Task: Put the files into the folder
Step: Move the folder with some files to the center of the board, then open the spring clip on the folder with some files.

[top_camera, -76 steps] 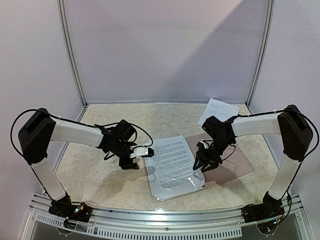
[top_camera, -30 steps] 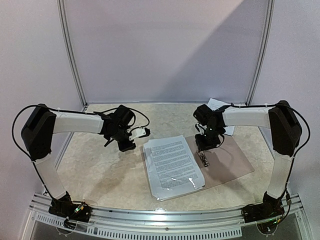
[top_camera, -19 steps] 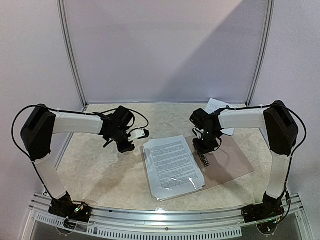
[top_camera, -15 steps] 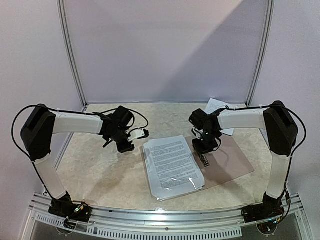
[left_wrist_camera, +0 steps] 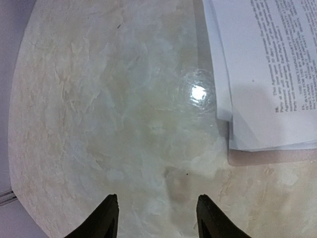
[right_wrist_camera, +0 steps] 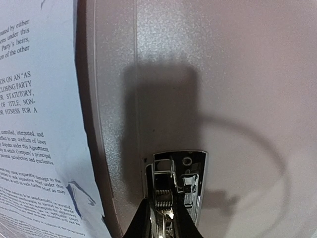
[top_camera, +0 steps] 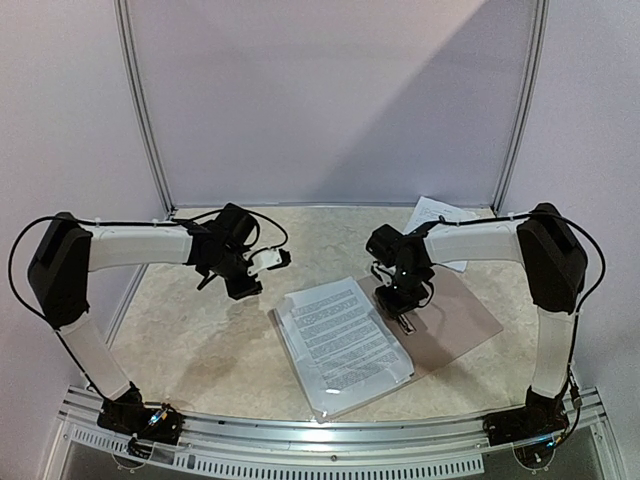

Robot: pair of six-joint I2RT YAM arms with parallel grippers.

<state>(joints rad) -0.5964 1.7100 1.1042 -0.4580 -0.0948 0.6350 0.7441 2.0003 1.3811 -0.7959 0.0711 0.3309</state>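
- Your right pincer (right_wrist_camera: 161,223) sits at the bottom centre of its wrist view. Its tips are drawn in tight, pinching the lever of the metal clip (right_wrist_camera: 178,178) between them. A second ago they stood clearly wider.
- The clip is fixed to the tan inner face of the open folder (right_wrist_camera: 237,99), just right of the spine crease.
- The files (right_wrist_camera: 29,124) lie at the left of that view, on the folder's other half. Whether they are under the glossy film or on top of it, you cannot tell from here.
- In the overhead view, the folder and the stack have swung together since half a second ago. The stack's near corner now sits further toward the lower left, and the brown cover's right corner has pulled in. I'd judge your grip on the clip dragged the whole thing.
- Your left pincer (left_wrist_camera: 157,220) is spread, with nothing between its tips. It hangs over bare bench (left_wrist_camera: 124,99) and has backed off toward the upper left, well apart from the stack's corner.
- One loose sheet (top_camera: 440,215) lies at the upper right, outside the folder, so the task is not finished.
- With nothing pinning the folder, a further pull on the clip will likely slide it again instead of opening the clamp.
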